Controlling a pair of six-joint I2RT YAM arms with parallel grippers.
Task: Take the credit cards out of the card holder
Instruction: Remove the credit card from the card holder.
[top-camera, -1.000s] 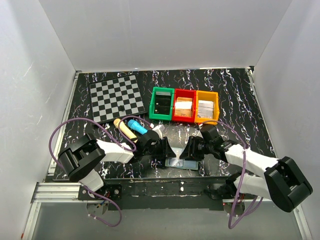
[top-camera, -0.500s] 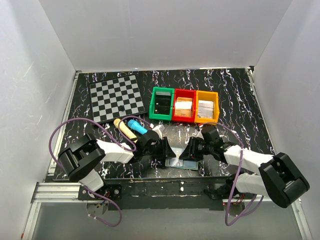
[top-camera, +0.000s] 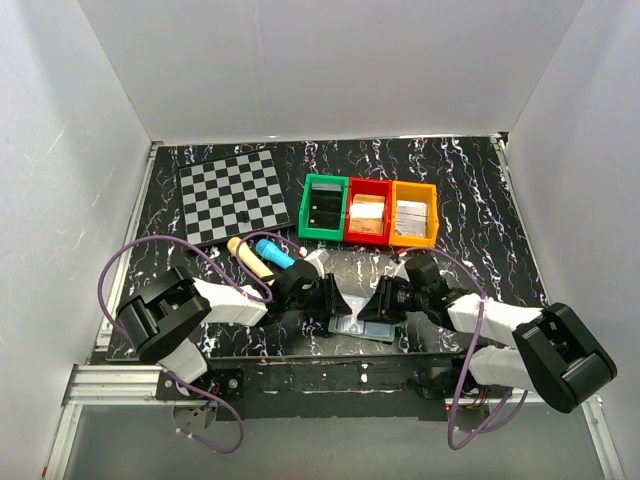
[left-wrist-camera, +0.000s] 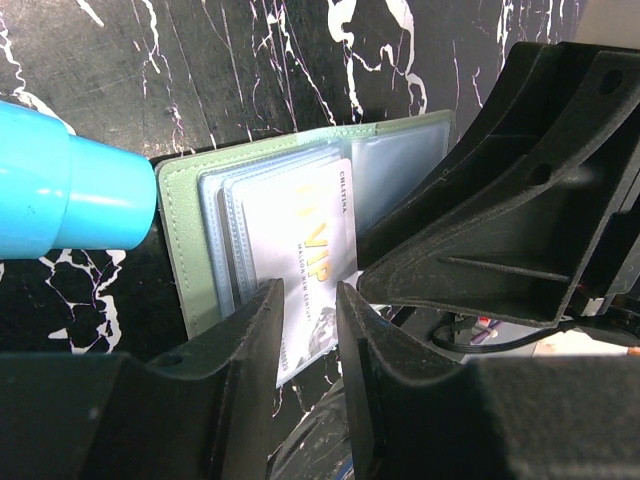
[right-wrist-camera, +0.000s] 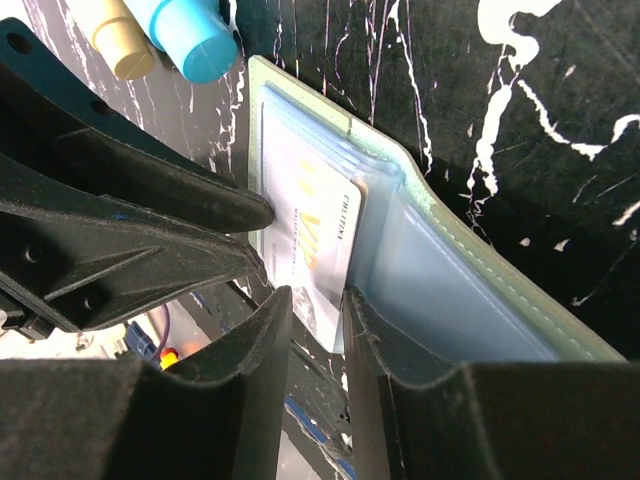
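The card holder (top-camera: 362, 327) lies open at the table's near edge, green rim and pale blue-grey panels up. A pale credit card (left-wrist-camera: 312, 262) with gold "VIP" lettering sticks out of its left panel toward the near edge; it also shows in the right wrist view (right-wrist-camera: 315, 240). My left gripper (left-wrist-camera: 310, 292) hangs over the card's protruding end, jaws a narrow gap apart, pinching nothing. My right gripper (right-wrist-camera: 318, 295) faces it from the right, jaws also a narrow gap apart, one finger (right-wrist-camera: 385, 330) on the holder's (right-wrist-camera: 480, 300) right panel beside the card. In the top view the grippers (top-camera: 335, 300) (top-camera: 378, 300) nearly meet over the holder.
A blue cylinder (top-camera: 272, 252) and a beige cylinder (top-camera: 250, 258) lie just behind the left gripper. A checkered board (top-camera: 233, 195) sits at the back left. Green (top-camera: 323, 208), red (top-camera: 368, 212) and orange (top-camera: 413, 213) bins stand in a row behind the holder.
My right gripper has crept left and lower onto the holder. The pale card shows less in the top view. The left gripper has hardly moved.
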